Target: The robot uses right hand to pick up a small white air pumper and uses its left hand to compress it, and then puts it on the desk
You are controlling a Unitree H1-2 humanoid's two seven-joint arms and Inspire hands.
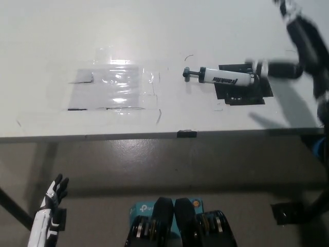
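White air pumper [226, 78] flat on desk [154, 31] over black mat [245, 92], blurred right hand [303, 41] above, left hand [49, 211] low.

Matt white desk [61, 36] with a glossy, wrinkled clear film patch [114, 87] at 10 o'clock; smooth white plastic-looking air pumper [221, 78] on a matt black mat [245, 95] at 2 o'clock.

A white counter [154, 46] fills the upper part of the head view, its front edge running across the middle. A black mat [245, 92] lies flat on it toward the right. The white pump [226, 78] rests on the counter with its body partly on the mat and its dark handle end reaching off the mat's left side. Well left of the mat, a clear sheet [113, 86] lies flat, glinting. A small black tab [186, 134] sits at the front edge, below and left of the mat.
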